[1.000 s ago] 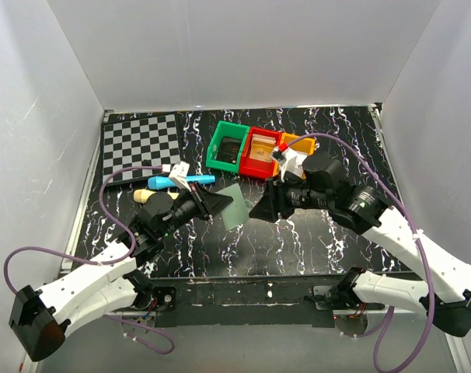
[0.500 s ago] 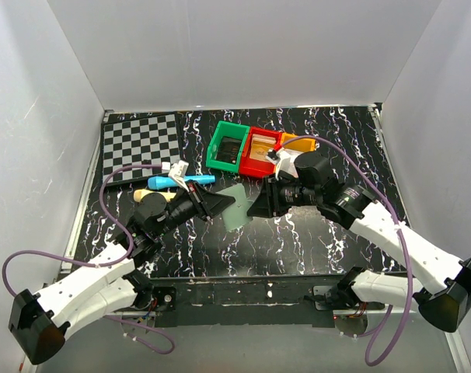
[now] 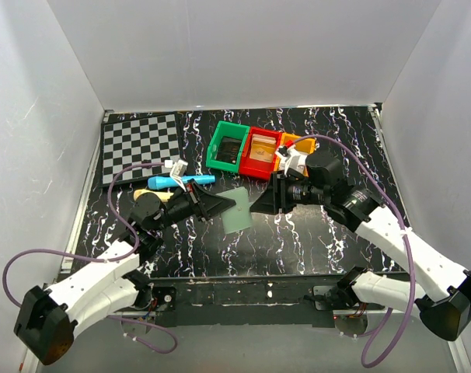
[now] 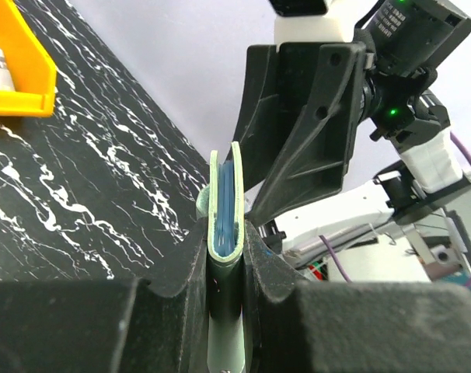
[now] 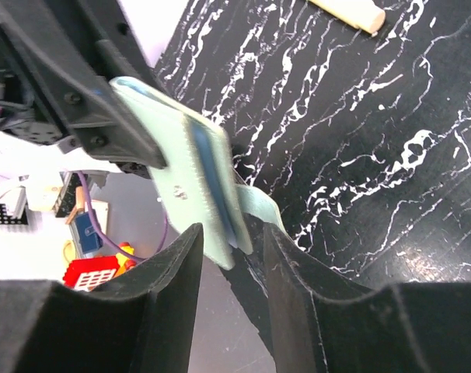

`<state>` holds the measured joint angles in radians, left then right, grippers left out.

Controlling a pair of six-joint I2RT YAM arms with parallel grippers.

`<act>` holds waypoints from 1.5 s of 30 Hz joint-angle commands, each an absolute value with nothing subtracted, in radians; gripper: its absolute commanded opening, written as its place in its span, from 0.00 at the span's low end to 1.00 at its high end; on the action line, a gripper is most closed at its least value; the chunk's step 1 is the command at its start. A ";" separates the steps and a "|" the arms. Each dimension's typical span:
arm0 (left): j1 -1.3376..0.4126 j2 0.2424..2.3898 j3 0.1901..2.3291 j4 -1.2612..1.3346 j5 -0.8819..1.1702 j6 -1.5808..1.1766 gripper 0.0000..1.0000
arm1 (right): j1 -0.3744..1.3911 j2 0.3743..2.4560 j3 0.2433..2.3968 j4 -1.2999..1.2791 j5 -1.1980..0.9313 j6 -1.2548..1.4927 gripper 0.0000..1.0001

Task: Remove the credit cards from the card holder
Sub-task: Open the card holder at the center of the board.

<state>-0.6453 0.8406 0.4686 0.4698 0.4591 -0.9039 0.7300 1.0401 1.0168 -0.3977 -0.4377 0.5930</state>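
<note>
Mid-air, left tool (image 4: 226, 250) clamping card holder (image 4: 225, 198), right tool (image 5: 232, 237) seemingly ajar

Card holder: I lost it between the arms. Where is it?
Top view, centre: the card holder sits clamped in the left end effector, its far edge just short of the right end effector, nearer the arm bases than the green bin.

card holder (image 3: 237, 211) mid-table, between left jaws and right jaws; bins row (image 3: 253, 169) behind it; checkerboard (image 3: 141, 140) at back left
</note>
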 commanded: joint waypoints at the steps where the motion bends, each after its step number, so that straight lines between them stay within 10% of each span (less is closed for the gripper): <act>1: -0.569 0.916 0.410 0.792 0.681 -1.050 0.00 | 0.712 1.011 1.016 -0.318 -0.498 0.621 0.46; 17: -0.532 1.140 0.410 1.347 0.884 -1.307 0.00 | 0.672 0.980 0.945 -0.206 -0.577 0.696 0.53; 45: -0.526 1.173 0.411 1.336 0.861 -1.316 0.00 | 0.630 0.925 0.868 -0.040 -0.672 0.796 0.57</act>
